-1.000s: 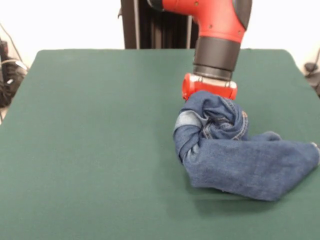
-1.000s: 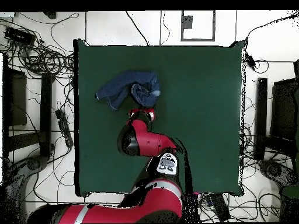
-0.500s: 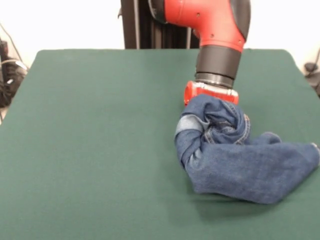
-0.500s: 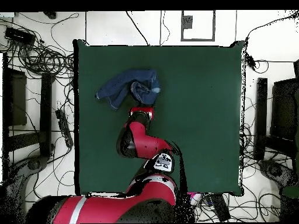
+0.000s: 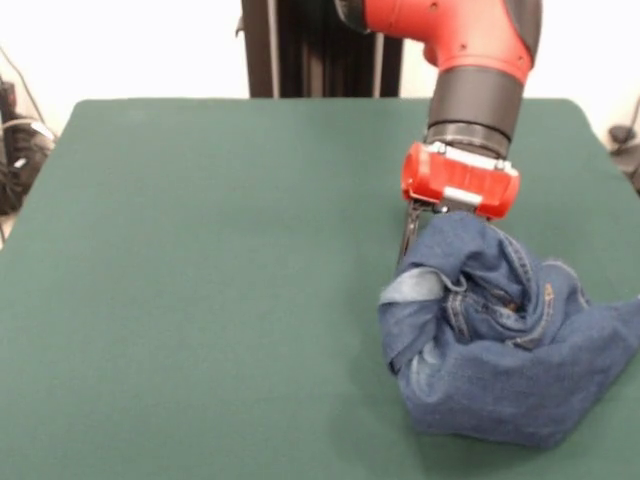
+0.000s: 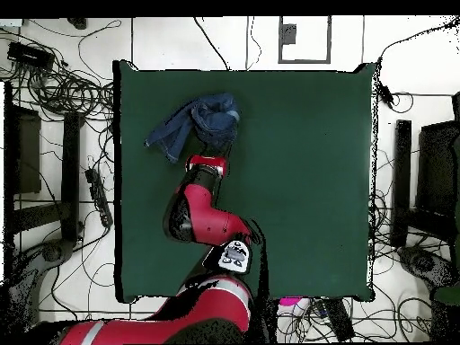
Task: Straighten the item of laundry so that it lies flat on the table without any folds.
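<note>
1. Dark green felt worktop (image 5: 200, 300), cables on the floor around it.
2. Bunched blue denim jeans (image 5: 500, 340) near one side edge, upper part lifted, presumably for shaking out folds.
3. Gripper (image 5: 430, 235) jaws apparently pinched on denim.

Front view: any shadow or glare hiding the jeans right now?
Front view: even light, no glare; the jeans cast only a faint shadow on the table, though bunched denim hides the gripper's fingertips. Overhead view: folds read dark, detail lost.
</note>
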Action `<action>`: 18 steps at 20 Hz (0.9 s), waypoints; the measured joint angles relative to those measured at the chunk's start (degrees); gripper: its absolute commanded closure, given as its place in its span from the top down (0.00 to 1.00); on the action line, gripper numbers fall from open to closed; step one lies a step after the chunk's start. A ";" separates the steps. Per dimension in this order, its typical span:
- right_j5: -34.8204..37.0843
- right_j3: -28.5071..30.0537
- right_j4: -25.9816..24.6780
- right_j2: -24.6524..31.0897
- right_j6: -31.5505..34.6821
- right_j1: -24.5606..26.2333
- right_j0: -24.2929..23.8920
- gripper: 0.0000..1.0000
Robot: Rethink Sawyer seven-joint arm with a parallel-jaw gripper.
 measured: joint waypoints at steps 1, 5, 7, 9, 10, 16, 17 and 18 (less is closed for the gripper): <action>0.00 0.08 0.23 0.00 0.00 -0.17 0.08 1.00; 0.00 0.27 1.12 -0.09 0.00 -1.13 0.36 1.00; 0.03 0.29 1.51 -0.13 0.00 -1.58 0.36 1.00; 0.04 0.31 1.90 -0.23 0.00 -2.06 0.38 1.00; 0.00 0.31 1.96 -0.31 0.00 -2.25 0.38 1.00; -1.68 0.35 1.92 -1.03 0.00 -4.53 0.60 1.00; -2.41 0.36 1.92 -1.18 0.00 -5.44 0.80 1.00; -2.61 0.36 1.91 -1.20 0.00 -5.75 0.87 1.00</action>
